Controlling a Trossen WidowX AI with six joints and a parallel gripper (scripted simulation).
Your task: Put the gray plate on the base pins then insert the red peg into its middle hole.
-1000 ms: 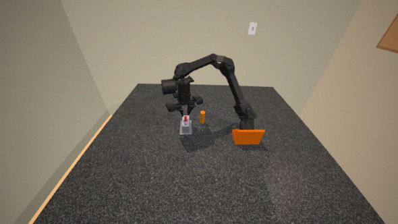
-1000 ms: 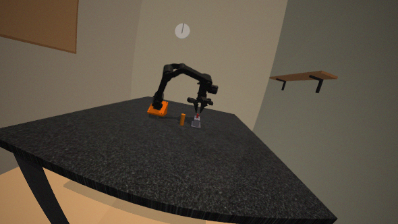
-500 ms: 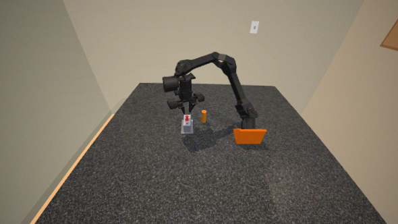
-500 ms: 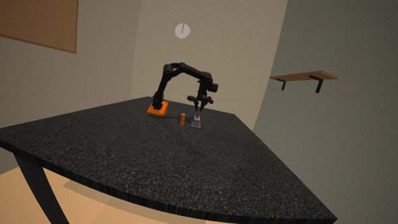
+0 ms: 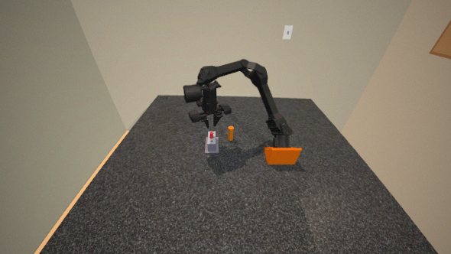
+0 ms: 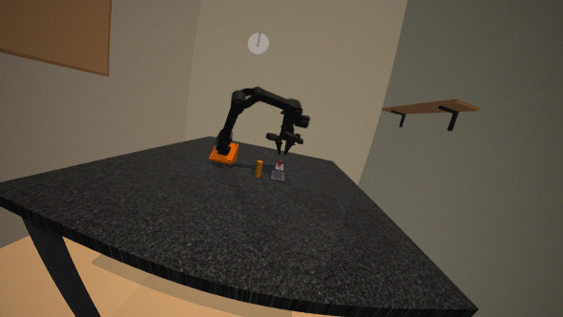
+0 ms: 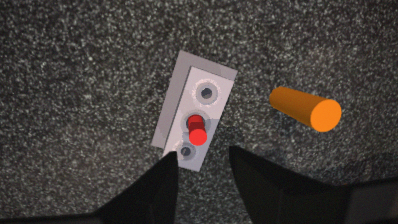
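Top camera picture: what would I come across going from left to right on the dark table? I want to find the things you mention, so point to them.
Gray plate with the red peg in it [image 5: 212, 147] [image 7: 220, 95] → orange cylinder [image 5: 231, 134] [image 6: 259, 169] [image 7: 305, 109] → orange block under the arm's foot [image 5: 283, 156] [image 6: 223, 157]

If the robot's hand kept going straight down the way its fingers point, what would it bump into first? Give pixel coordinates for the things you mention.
Probably the red peg [image 5: 212, 135] [image 6: 280, 163] [image 7: 197, 134], standing in the gray plate [image 5: 212, 146] [image 6: 279, 174] [image 7: 218, 95] below the open hand [image 5: 211, 126] [image 6: 282, 154] [image 7: 203, 155], though it might pass between the fingers.

We count one small red cylindrical peg [image 5: 212, 135] [image 6: 280, 163] [image 7: 197, 136], one upright orange cylinder [image 5: 231, 133] [image 6: 259, 169] [image 7: 305, 108], one gray rectangular plate [image 5: 212, 145] [image 6: 279, 172] [image 7: 218, 107], one flat grayish base [image 5: 206, 151] [image 6: 273, 179] [image 7: 169, 102] and one black jointed robot arm [image 5: 269, 101] [image 6: 232, 121] with one two-fingered black gripper [image 5: 211, 124] [image 6: 282, 153] [image 7: 203, 155].
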